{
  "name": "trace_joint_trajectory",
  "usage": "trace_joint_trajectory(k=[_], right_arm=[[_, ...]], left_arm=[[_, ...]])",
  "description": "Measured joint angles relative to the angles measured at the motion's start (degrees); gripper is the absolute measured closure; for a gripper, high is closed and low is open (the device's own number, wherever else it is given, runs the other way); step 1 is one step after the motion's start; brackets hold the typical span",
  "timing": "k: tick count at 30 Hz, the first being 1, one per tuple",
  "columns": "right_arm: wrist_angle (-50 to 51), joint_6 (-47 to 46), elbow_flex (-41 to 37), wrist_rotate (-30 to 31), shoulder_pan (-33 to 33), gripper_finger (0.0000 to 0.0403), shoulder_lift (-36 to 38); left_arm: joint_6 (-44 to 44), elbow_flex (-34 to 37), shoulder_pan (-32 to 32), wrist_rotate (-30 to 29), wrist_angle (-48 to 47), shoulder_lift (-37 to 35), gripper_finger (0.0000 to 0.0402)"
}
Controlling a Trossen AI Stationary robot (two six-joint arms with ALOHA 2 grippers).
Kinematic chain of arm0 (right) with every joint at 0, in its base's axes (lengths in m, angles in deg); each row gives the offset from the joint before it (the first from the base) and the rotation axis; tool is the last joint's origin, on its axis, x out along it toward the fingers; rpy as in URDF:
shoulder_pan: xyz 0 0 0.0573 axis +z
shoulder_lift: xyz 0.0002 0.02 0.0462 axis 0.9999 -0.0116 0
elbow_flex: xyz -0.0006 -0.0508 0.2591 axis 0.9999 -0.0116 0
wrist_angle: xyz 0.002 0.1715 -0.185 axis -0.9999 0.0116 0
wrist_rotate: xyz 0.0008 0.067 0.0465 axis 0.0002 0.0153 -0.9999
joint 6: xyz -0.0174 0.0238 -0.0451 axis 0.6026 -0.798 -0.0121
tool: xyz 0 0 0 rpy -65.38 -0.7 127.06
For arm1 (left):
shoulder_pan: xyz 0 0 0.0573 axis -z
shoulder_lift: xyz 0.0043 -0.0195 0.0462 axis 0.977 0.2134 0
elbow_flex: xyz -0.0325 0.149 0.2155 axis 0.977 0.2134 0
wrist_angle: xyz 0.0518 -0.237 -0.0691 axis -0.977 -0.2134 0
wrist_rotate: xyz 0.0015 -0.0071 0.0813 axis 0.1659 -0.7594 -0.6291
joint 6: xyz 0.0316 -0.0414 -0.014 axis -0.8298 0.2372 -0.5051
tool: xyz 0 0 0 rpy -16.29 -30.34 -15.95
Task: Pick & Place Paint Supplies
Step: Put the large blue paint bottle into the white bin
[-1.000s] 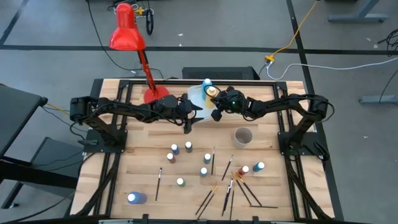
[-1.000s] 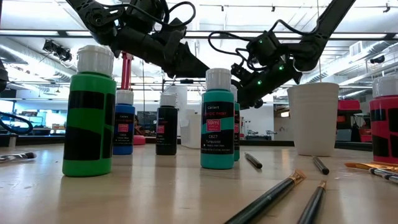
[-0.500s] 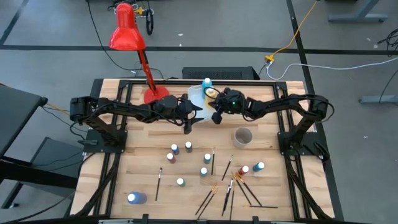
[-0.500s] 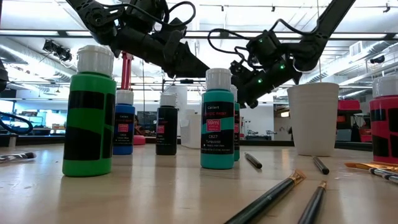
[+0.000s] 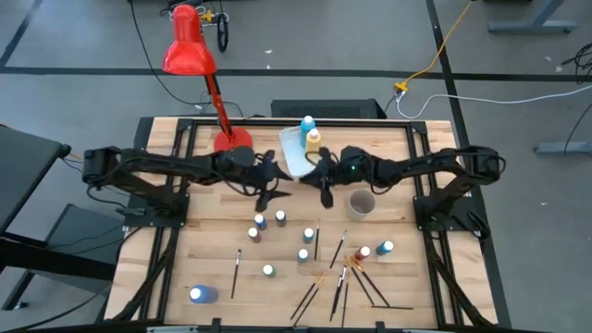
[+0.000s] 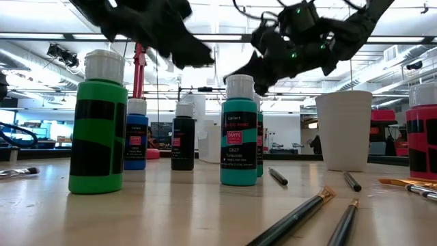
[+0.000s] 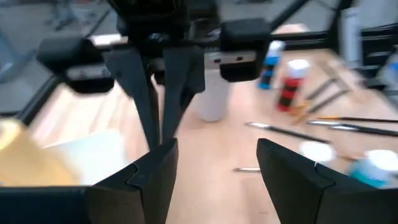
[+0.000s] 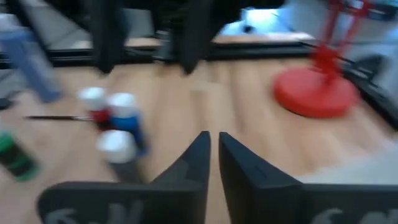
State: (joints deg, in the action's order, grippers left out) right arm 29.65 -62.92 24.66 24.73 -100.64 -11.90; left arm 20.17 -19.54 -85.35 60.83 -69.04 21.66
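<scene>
The right gripper (image 5: 326, 196) hangs above the table just beside the white tub (image 5: 292, 159), its fingers (image 8: 193, 163) nearly together with only a thin slit between them, and nothing held. A yellow bottle (image 5: 314, 141) and a blue bottle (image 5: 307, 123) stand in the tub, behind that gripper. The left gripper (image 5: 264, 201) faces it from close by, fingers (image 7: 155, 171) spread apart and empty. A white cup (image 5: 361, 202) stands near the right gripper. More paint bottles (image 5: 280, 218) and the paintbrushes (image 5: 317, 240) lie scattered nearer the table's front, well apart from both grippers.
</scene>
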Motion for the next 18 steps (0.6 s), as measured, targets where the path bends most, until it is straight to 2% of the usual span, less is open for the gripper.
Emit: trace_joint_trajectory(k=[6,12,16,18], right_arm=[[-2.89,0.18,0.0,-0.46,7.23,0.0294,0.0],[-7.73,1.14,0.02,-1.59,12.47,0.0243,0.26],[-8.36,3.48,0.0,-1.52,13.66,0.0225,0.28],[-8.72,3.68,0.0,-1.52,13.74,0.0221,0.26]], left_arm=[[-0.14,-0.02,1.89,0.01,-5.56,-8.96,0.0172],[0.38,-0.04,2.11,0.72,-15.78,-20.99,0.0172],[2.86,0.54,4.08,5.96,-21.06,-26.41,0.0172],[4.2,2.35,5.99,12.35,-20.61,-27.88,0.0172]])
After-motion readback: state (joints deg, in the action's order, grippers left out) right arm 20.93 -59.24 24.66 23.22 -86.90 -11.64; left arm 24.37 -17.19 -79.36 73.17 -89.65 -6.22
